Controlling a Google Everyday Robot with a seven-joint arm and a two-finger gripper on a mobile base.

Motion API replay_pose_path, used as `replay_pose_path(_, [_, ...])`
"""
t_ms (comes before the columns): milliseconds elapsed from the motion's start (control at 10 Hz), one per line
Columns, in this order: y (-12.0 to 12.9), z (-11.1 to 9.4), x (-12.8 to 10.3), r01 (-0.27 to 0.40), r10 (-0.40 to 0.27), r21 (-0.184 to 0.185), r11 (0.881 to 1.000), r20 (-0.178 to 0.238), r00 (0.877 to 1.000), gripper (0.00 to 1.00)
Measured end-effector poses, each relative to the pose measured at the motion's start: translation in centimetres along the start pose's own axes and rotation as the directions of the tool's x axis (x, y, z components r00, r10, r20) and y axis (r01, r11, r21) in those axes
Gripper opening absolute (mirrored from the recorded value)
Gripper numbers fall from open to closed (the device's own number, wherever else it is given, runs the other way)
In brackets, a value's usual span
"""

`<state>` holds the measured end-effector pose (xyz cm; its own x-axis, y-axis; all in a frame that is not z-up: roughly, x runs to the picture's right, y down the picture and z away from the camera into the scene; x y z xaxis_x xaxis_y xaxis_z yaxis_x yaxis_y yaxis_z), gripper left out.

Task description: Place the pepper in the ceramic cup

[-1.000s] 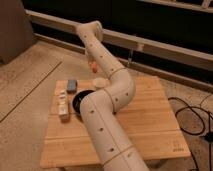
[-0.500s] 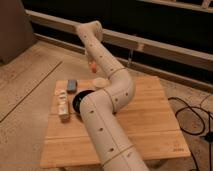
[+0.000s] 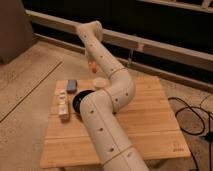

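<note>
While the pepper is held by the gripper, the ceramic cup at five o'clock is half hidden by the arm beside the black bowl.

Hand: mostly hidden behind arm; fingers not resolvable. Pepper shows only as a small orange blur at the hand. Cup: right side covered by arm. Bowl: 3 o'clock half behind arm. Arm base cut off at bottom edge. Counter centre strip hidden under arm. Cable runs off right edge.
</note>
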<state>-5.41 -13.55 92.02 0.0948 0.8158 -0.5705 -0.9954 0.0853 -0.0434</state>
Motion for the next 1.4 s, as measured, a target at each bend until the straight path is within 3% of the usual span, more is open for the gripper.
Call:
replay_pose_path(300, [0.0,0.4,0.1,0.004,-0.004,0.003,1.0,-0.005,1.0,0.0])
replay_pose_path(700, [1.8,3.8,0.4,0.087,-0.087,0.002,0.996,-0.034,0.996,0.0])
replay_pose_path(1000, [2.3,3.8,0.2,0.103,-0.104,-0.005,0.995,-0.025,0.994,0.0])
replay_pose_path(1200, [3.1,4.0,0.3,0.106,-0.107,-0.036,0.994,-0.027,0.994,0.0])
replay_pose_path(1400, [6.4,4.3,0.7,0.129,-0.133,-0.121,0.984,-0.029,0.991,0.0])
